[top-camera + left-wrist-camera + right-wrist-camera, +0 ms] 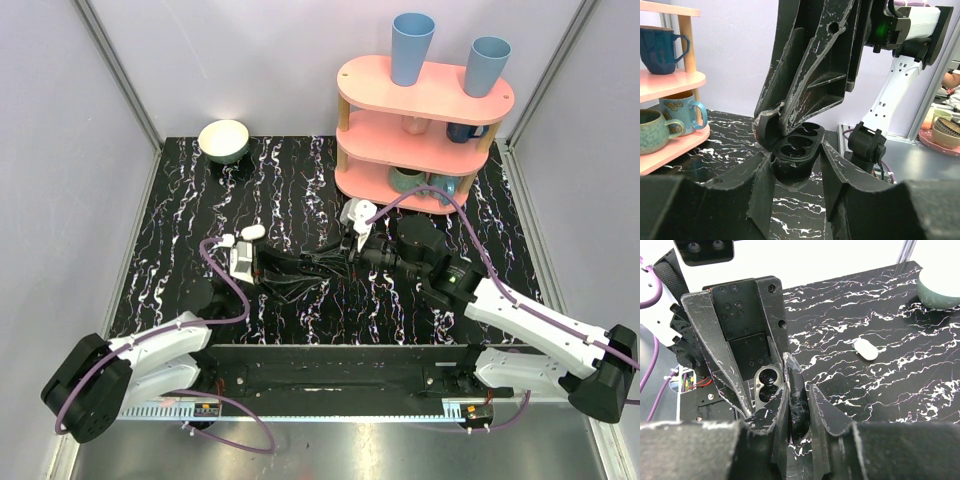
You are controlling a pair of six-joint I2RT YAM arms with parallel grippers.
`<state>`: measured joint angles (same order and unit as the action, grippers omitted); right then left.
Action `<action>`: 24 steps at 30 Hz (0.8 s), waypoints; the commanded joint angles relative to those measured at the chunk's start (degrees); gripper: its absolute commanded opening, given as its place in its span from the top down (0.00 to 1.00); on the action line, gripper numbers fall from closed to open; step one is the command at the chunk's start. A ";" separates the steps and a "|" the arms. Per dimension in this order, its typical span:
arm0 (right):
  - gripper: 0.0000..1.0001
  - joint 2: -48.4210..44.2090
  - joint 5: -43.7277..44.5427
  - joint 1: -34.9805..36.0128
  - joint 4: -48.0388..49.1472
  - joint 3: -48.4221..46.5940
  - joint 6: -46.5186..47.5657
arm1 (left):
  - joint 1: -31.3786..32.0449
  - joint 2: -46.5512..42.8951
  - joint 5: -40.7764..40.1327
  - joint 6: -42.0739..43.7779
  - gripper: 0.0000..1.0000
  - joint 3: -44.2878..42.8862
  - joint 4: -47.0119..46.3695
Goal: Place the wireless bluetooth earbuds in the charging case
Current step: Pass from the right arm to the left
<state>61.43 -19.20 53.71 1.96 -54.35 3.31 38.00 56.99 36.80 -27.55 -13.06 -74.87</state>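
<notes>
The charging case is black and open, with two dark glossy wells. It hangs just above the marble table between both grippers, near the table's middle. My left gripper has its jaws close round the case's lower half, the left finger against the body and the right fingertip at the rim. My right gripper comes from the other side and is shut on the upright lid. The earbuds do not show as separate things, and I cannot tell whether the wells hold anything.
A small white oval object lies on the table left of the grippers, also in the right wrist view. A pink three-tier shelf with mugs and blue cups stands at the back right. A bowl sits at the back left.
</notes>
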 commanded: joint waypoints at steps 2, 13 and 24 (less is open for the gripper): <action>0.98 -1.75 -3.13 0.60 4.02 0.21 -0.94 | -0.56 0.75 -0.23 -0.05 0.57 -2.41 -19.44; 0.99 -2.10 -2.59 0.60 4.72 0.56 -0.50 | -0.56 1.72 3.19 -1.28 0.50 -3.38 -19.44; 0.99 -2.63 -2.86 0.60 4.90 0.82 0.64 | -0.47 1.72 4.51 -1.19 0.53 -3.55 -19.44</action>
<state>60.51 -20.27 53.69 3.40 -53.41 3.44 37.82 58.35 39.72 -28.99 -14.26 -74.98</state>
